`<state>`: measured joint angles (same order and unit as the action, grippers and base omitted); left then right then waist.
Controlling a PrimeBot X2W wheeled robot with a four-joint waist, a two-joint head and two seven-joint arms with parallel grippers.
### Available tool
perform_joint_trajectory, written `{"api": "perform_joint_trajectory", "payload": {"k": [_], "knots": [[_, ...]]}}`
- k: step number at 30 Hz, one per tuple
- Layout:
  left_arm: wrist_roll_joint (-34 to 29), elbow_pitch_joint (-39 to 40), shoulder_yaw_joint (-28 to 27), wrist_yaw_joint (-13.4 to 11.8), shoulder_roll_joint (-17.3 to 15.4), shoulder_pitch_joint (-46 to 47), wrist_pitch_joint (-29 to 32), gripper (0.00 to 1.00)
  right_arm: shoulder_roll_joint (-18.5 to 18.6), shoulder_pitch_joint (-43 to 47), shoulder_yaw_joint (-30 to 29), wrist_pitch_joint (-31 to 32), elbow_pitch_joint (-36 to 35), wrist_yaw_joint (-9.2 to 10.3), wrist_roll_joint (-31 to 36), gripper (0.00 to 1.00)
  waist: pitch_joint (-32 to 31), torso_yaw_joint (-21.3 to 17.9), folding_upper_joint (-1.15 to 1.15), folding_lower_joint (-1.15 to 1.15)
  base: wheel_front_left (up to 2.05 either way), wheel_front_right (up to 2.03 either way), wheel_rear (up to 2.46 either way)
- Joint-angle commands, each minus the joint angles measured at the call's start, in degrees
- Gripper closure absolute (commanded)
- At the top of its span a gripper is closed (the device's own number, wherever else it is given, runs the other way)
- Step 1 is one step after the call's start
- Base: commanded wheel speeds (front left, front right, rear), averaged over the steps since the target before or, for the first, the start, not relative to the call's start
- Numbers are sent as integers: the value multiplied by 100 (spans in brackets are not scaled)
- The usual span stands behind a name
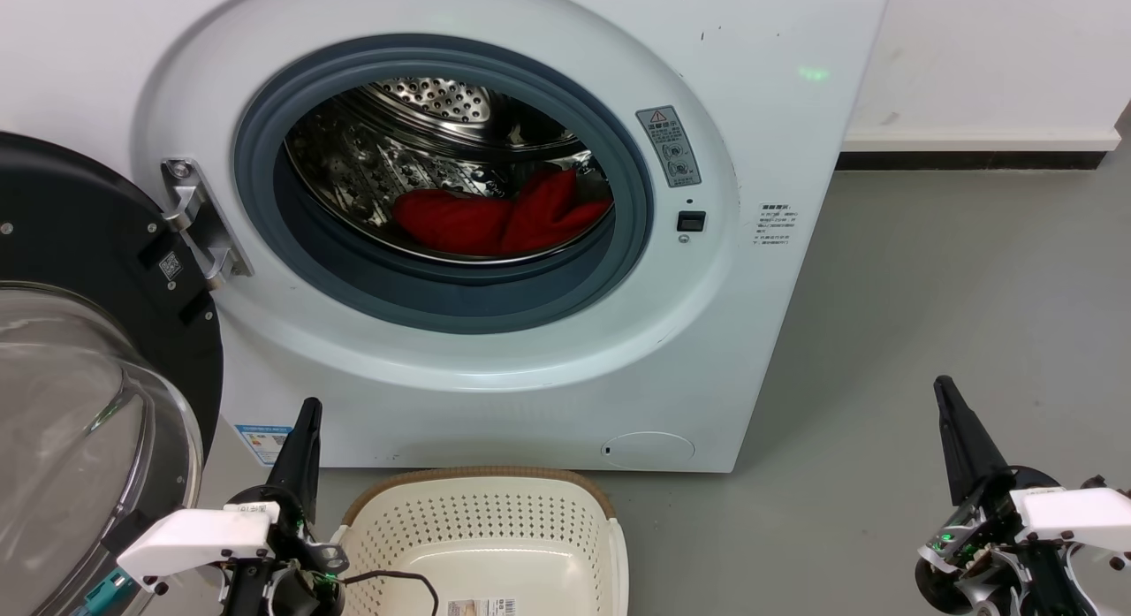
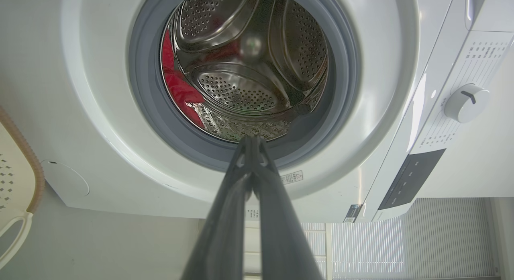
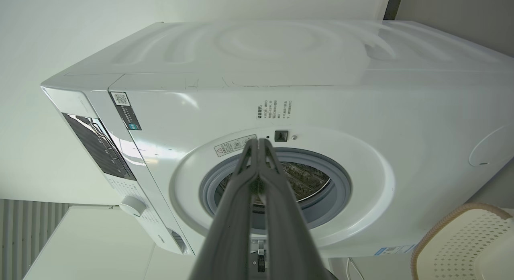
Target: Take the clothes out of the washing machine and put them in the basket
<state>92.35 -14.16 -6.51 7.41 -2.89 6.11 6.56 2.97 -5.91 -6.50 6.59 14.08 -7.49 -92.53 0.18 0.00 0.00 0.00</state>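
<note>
The white washing machine [image 1: 778, 139] stands ahead with its porthole open. Red clothes [image 1: 499, 218] lie heaped at the bottom of the steel drum; a strip of the clothes [image 2: 176, 87] shows in the left wrist view. The cream basket [image 1: 482, 488] with a brown rim sits on the floor below the porthole, nothing in it but a label. My left gripper [image 1: 307, 408] is shut, low at the basket's left corner, empty. My right gripper [image 1: 944, 388] is shut and empty, over the floor to the right of the machine.
The black-framed glass door [image 1: 79, 404] hangs open at the left, close to my left arm. Grey floor [image 1: 954, 280] spreads to the right of the machine. A white wall with a dark skirting [image 1: 972, 159] runs behind.
</note>
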Motion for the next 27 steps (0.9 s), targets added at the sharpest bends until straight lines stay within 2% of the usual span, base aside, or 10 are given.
{"api": "perform_joint_trajectory", "payload": {"k": [1,27], "knots": [[14,11,-8,21,3,34,11,100,-14,-72,2,3,6,0,25,100,0,0,0,0,0,0,0],[14,11,-7,21,3,34,11,100,-14,-72,2,2,6,0,25,100,0,0,0,0,0,0,0]]}}
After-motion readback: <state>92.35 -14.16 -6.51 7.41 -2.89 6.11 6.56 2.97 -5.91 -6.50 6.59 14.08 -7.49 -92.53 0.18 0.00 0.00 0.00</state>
